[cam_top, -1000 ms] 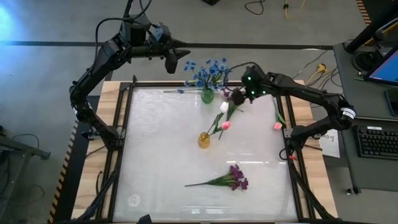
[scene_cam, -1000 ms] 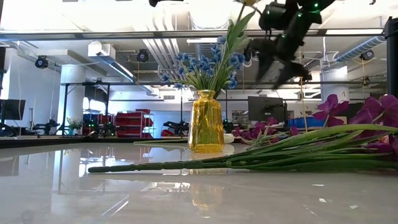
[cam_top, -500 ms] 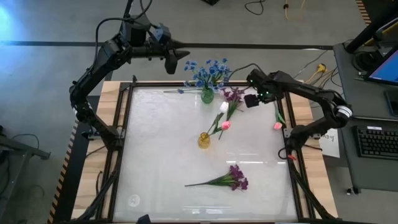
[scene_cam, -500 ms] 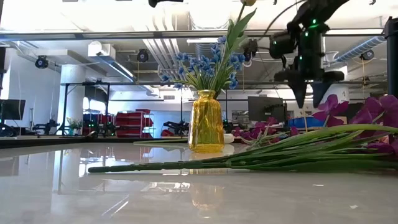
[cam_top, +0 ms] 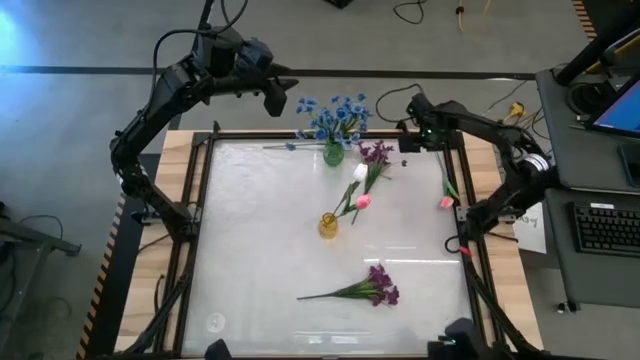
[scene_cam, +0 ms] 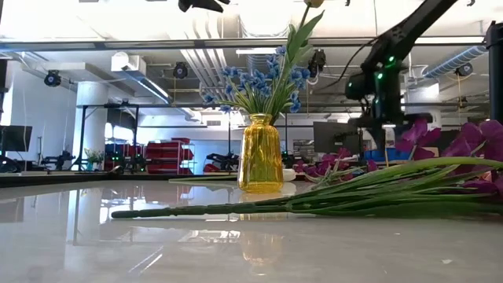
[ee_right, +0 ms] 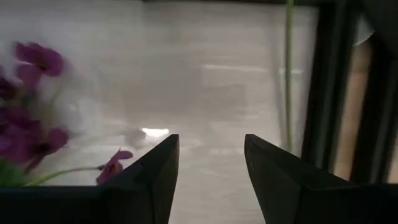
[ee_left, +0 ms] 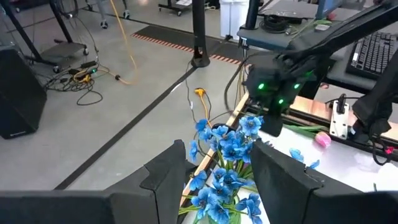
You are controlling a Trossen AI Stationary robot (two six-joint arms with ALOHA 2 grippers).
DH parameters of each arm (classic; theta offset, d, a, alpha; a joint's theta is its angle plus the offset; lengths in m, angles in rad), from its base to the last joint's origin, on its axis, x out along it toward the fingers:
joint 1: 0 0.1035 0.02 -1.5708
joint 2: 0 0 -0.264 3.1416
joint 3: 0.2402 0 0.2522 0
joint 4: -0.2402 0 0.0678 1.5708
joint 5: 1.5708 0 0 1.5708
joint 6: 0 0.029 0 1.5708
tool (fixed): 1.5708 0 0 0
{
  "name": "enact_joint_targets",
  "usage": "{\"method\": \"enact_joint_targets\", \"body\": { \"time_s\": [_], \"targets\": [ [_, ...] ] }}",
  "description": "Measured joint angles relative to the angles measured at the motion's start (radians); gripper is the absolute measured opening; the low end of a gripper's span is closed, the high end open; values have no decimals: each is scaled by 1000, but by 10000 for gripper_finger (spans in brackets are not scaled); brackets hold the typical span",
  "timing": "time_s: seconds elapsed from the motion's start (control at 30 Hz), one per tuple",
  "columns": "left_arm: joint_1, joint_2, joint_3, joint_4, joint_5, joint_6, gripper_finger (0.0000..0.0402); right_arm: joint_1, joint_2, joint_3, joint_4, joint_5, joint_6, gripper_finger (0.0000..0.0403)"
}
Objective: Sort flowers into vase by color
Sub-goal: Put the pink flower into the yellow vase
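Approach for the next pick should bring the right claw (cam_top: 409, 139), fingers spread and empty, low and square across a stem, not the blossoms. Purple sprig (cam_top: 376, 155) lies on the table just beside and below that claw; pink bud (cam_top: 446, 201) lies farther off. Left claw (cam_top: 277, 101) hovers released, blue bunch (cam_top: 335, 117) beyond its tips.

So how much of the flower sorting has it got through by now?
Partly done. The blue flowers stand in the green vase, and a pink and a white bud sit in the yellow vase. Nothing is in hand: the right gripper is open over the table's far edge, the left gripper open beyond it. Left: the purple bunches and a pink bud, all lying on the table.
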Motion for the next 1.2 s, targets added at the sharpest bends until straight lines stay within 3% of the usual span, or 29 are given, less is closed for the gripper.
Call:
{"method": "enact_joint_targets", "body": {
  "time_s": [0.43, 0.83, 1.03, 1.2],
  "targets": [
    [1, 0, 0, 9, -9, 9, 166, -50, 242, 190, -30, 124, -54, 157],
    [2, 0, 0, 10, -165, 60, 166, -69, 359, 323, -155, 156, -63, 183],
    [2, 0, 0, 12, -198, 88, 166, -79, 376, 387, -228, 143, -59, 211],
    [2, 0, 0, 14, -196, 167, 166, -108, 410, 436, -240, 70, -55, 216]
  ]
}}
